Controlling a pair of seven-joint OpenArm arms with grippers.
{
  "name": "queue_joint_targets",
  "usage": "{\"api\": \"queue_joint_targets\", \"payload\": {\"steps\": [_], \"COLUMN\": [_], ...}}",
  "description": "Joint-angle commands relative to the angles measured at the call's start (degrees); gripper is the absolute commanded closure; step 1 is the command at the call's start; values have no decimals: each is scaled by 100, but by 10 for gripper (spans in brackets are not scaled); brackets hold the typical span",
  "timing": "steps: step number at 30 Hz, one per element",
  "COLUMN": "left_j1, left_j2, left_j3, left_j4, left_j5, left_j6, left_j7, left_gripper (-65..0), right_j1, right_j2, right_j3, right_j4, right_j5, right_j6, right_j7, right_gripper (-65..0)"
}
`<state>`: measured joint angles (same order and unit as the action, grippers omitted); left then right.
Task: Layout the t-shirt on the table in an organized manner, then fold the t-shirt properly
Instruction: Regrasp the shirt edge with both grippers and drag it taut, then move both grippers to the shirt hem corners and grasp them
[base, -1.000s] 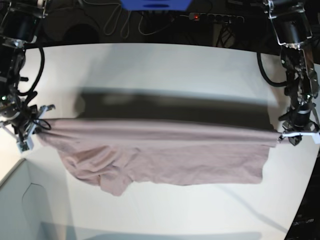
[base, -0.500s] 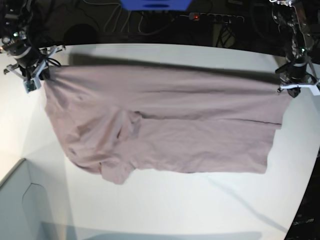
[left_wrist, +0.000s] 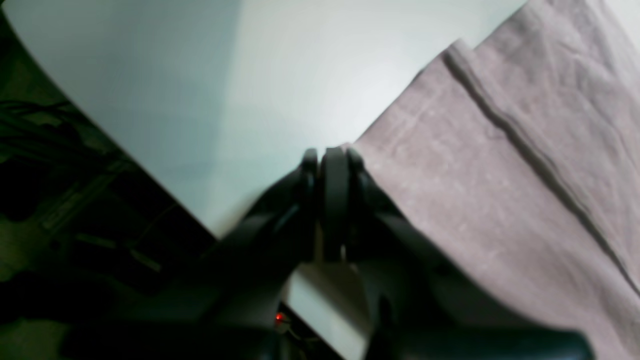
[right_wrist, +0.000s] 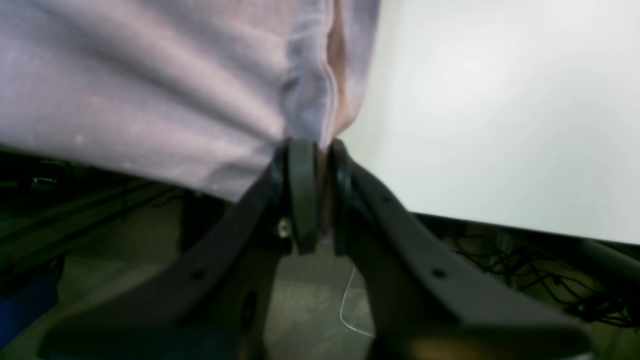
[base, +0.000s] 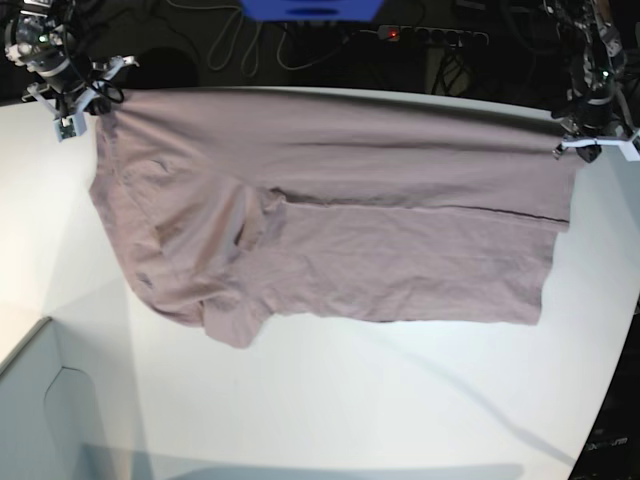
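Observation:
The mauve t-shirt (base: 330, 230) is stretched wide across the far part of the white table (base: 330, 400), its lower part lying rumpled on the tabletop. My left gripper (base: 588, 142) is shut on the shirt's far right corner; the left wrist view shows its fingers (left_wrist: 334, 180) pinching the cloth edge (left_wrist: 490, 165). My right gripper (base: 78, 105) is shut on the far left corner; the right wrist view shows its fingers (right_wrist: 302, 190) clamped on a bunched fold (right_wrist: 175, 100). A sleeve hangs at the lower left (base: 232, 325). Collar and label are not visible.
A pale box-like corner piece (base: 50, 410) sits at the near left. Beyond the table's far edge lie dark cables, a power strip (base: 430, 36) and a blue object (base: 310, 8). The table's curved edge runs down the right (base: 610, 390).
Both grippers have carried the shirt's held edge away toward the far edge of the table. The cloth has spread out much wider over the tabletop. Both grips hold.

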<state>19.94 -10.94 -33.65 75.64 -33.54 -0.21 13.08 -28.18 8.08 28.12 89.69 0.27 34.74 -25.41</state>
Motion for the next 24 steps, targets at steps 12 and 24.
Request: {"api": "queue_joint_targets", "payload": {"steps": [12, 24], "left_j1": [-21, -742], "left_j2": [-97, 8], "left_j3": [-59, -587], "left_j4": [203, 1003], "left_j5": [0, 70], "left_j6": [-10, -10], "left_j7": [191, 217], "left_gripper": [-183, -326], "right_j1": [-113, 335], "right_j2": [58, -241], "right_j3": [76, 806], "right_j4": [240, 1383], "right_j5": [39, 21], "right_j6": [12, 12], "right_j7": [136, 84], "right_gripper": [-223, -302]}}
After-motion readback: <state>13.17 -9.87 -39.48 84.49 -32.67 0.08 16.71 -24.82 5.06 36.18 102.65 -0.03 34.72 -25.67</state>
